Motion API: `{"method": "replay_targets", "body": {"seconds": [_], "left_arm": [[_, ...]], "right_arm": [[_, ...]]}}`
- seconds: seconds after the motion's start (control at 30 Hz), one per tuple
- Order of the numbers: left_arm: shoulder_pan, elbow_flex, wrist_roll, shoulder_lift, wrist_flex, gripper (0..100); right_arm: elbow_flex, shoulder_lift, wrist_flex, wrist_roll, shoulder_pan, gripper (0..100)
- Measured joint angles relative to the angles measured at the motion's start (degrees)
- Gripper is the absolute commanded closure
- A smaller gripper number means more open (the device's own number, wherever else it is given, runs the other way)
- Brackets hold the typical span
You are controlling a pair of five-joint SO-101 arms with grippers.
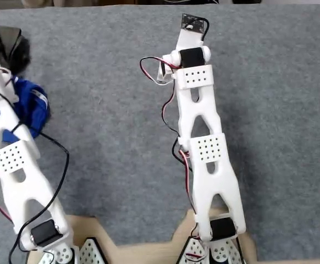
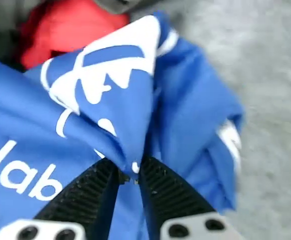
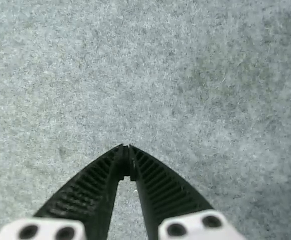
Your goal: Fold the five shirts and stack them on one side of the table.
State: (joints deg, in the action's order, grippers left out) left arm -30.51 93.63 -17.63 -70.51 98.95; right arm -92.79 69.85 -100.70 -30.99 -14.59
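Observation:
A crumpled blue shirt [image 1: 32,105] with white print lies at the table's left edge, beside a dark shirt [image 1: 11,47] behind it. In the left wrist view my left gripper [image 2: 130,172] is shut on a pinched fold of the blue shirt [image 2: 135,115], and a red shirt [image 2: 65,27] shows beyond it. The left arm [image 1: 11,159] hides part of the pile from above. My right gripper [image 3: 126,155] is shut on nothing, its tips together over bare grey felt. The right arm [image 1: 196,71] reaches to the far middle of the table.
Grey felt [image 1: 270,110] covers the table, open across the middle and right. Both arm bases sit on a wooden board [image 1: 127,250] at the near edge. Loose cables [image 1: 152,71] hang from the arms.

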Motion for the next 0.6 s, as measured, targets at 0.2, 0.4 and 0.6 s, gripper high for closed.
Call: {"method": "replay_targets", "body": {"seconds": [0.2, 0.4, 0.6], "left_arm": [[6.1, 0.0, 0.0, 6.8, 1.2, 98], [15.2, 0.0, 0.6, 13.5, 1.2, 98], [27.2, 0.0, 5.7, 18.9, 1.3, 98]], "right_arm": [[0.0, 0.0, 0.0, 0.0, 0.0, 99.2], [0.0, 0.0, 0.0, 0.0, 1.1, 99.1], [0.0, 0.0, 0.0, 0.8, 9.2, 99.0]]}}
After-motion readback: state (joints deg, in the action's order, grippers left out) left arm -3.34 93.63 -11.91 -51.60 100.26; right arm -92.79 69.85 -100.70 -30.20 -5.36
